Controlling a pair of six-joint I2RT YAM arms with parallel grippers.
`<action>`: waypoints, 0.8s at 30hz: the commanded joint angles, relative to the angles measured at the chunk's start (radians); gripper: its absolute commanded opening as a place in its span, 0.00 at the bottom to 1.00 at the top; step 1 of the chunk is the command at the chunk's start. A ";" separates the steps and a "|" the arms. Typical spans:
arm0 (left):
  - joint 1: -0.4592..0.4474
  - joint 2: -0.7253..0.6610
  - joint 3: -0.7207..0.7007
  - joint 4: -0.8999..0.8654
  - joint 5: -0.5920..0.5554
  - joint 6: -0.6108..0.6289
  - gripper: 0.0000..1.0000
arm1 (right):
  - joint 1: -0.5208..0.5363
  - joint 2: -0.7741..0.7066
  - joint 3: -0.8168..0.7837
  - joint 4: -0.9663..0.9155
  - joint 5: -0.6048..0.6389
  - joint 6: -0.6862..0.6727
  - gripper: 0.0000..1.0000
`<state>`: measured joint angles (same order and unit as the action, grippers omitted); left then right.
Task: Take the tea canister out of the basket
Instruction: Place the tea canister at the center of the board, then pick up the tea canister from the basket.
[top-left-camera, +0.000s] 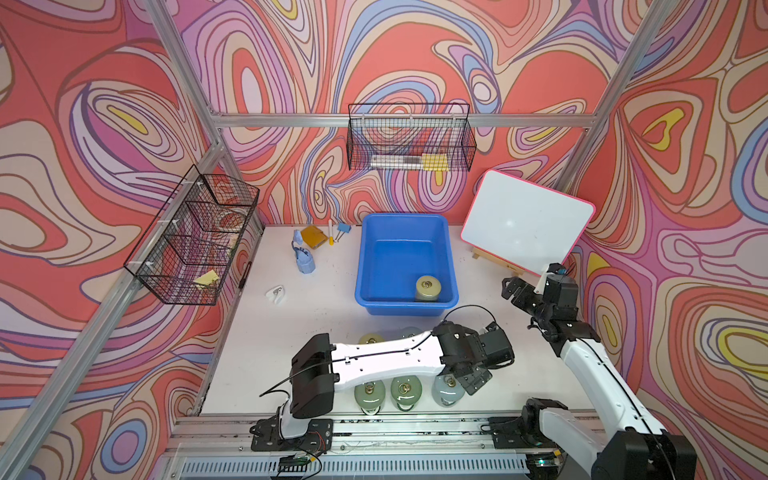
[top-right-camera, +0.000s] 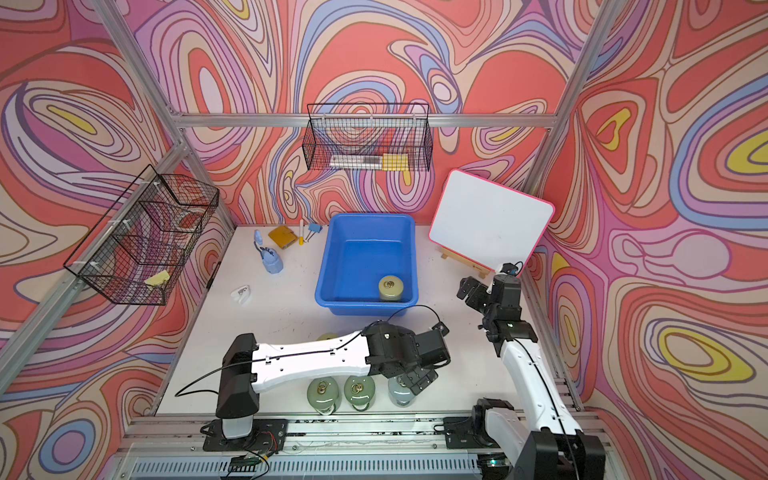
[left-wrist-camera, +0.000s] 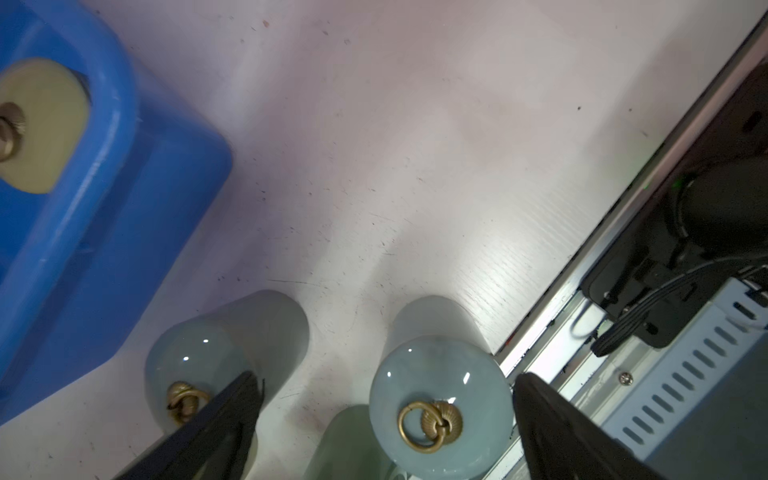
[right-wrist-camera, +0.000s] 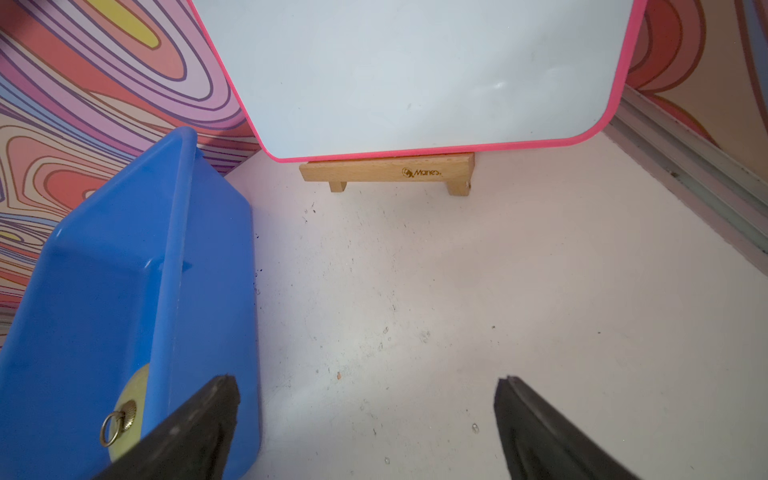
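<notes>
The left gripper (left-wrist-camera: 384, 382) hangs with its jaws spread wide and nothing between them but air; from where I stand it hovers just above a pale blue canister (left-wrist-camera: 436, 386) at the right end of the near row on the table, with two green canisters (top-left-camera: 369, 392) beside that one. The right gripper (right-wrist-camera: 365, 382) is just as wide open and empty, poised over bare tabletop (right-wrist-camera: 415, 291) between the blue basket (top-left-camera: 407, 308) and the wooden easel (right-wrist-camera: 386, 170) of the pink-edged whiteboard (top-left-camera: 528, 224).

The tea canister (top-left-camera: 428, 287) stands upright inside the basket, alone, tucked into its near right corner; it sits close against the near wall, though I cannot tell whether it touches.

It looks like glazed ceramic, yellow-green with a domed lid and a brass ring (right-wrist-camera: 110, 428) on a small knob; I'd judge it hard, glossy and so rather slippery, with some weight to it, and liable to chip or break if dropped or knocked on the rim. The lid probably lifts off on its own, so the ring seems a poor handhold; the body is the safer place, gripped round its sides below the lid's shoulder, from straight above. The corner leaves little room for a finger on the wall sides; the jaws would likely need turning so the fingers drop into the open sides, then a straight lift clear of the rim.
</notes>
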<state>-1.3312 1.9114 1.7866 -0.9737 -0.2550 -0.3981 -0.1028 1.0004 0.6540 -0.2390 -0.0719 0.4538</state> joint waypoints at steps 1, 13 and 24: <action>0.055 -0.074 0.031 -0.032 -0.038 0.034 0.99 | -0.005 -0.021 -0.017 0.009 -0.019 -0.013 0.98; 0.295 -0.066 0.174 -0.091 -0.060 0.098 0.99 | -0.005 -0.015 -0.031 0.064 -0.140 -0.051 0.98; 0.443 0.105 0.319 -0.118 -0.026 0.110 0.99 | -0.005 -0.003 -0.044 0.106 -0.227 -0.053 0.98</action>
<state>-0.9119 1.9720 2.0686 -1.0492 -0.2874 -0.2951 -0.1036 0.9943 0.6239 -0.1623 -0.2626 0.4110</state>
